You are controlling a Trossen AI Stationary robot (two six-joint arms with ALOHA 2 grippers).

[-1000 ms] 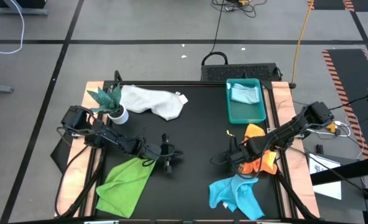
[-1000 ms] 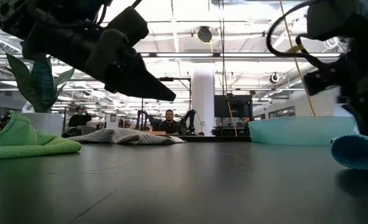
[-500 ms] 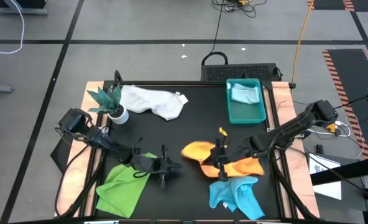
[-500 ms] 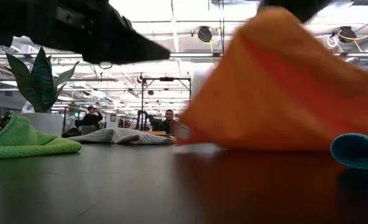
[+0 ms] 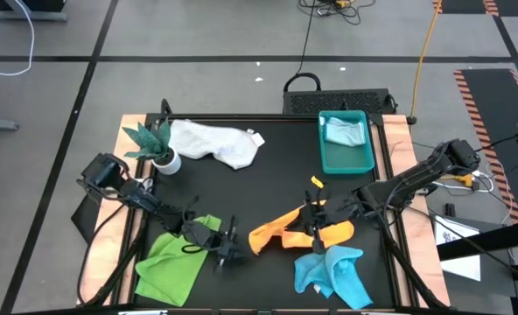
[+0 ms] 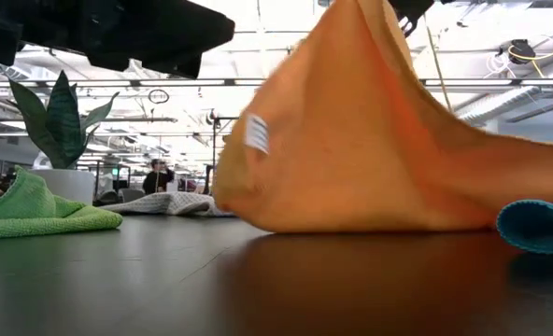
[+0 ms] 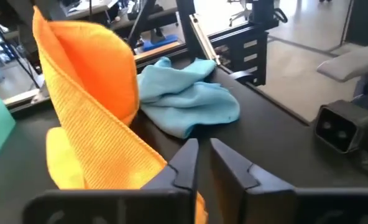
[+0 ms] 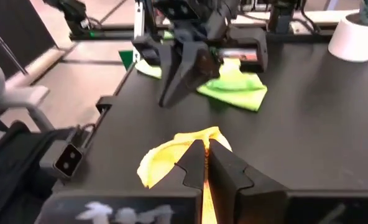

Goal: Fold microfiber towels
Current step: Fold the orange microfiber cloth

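Note:
The orange towel (image 5: 272,234) stretches across the table's middle, its lower folds resting on the black top. My right gripper (image 5: 310,223) is shut on it from the right. My left gripper (image 5: 233,251) stands just off the towel's left end, its fingers (image 7: 187,163) a narrow gap apart with nothing between them. The lime green towel (image 5: 176,262) lies crumpled at the near left. The turquoise towel (image 5: 333,273) lies at the near right and the white-grey one (image 5: 215,142) at the far left. The pale blue one (image 5: 345,131) sits in the teal tray. My right gripper pinches a raised part of the orange towel (image 8: 204,186) between its two fingers, which come nearly level from the table's right. Whether it has an edge or a fold cannot be told. The cloth drapes down from the hold like a tent (image 6: 351,140), its lower part on the table. My left gripper: the orange cloth (image 7: 109,155) lies close beside one finger's outer side, and I cannot tell whether they touch.
A teal tray (image 5: 329,162) stands at the far right. A small plant in a white pot (image 5: 158,149) stands at the far left. Bare black tabletop lies between the white-grey towel and the orange one. People show in the room beyond the table.
My right gripper has risen and gone toward the table's middle, drawing the orange towel out of its heap at the right edge. The towel now hangs lifted and stretched leftward. My left gripper has swung toward the near edge, to the towel's left end.

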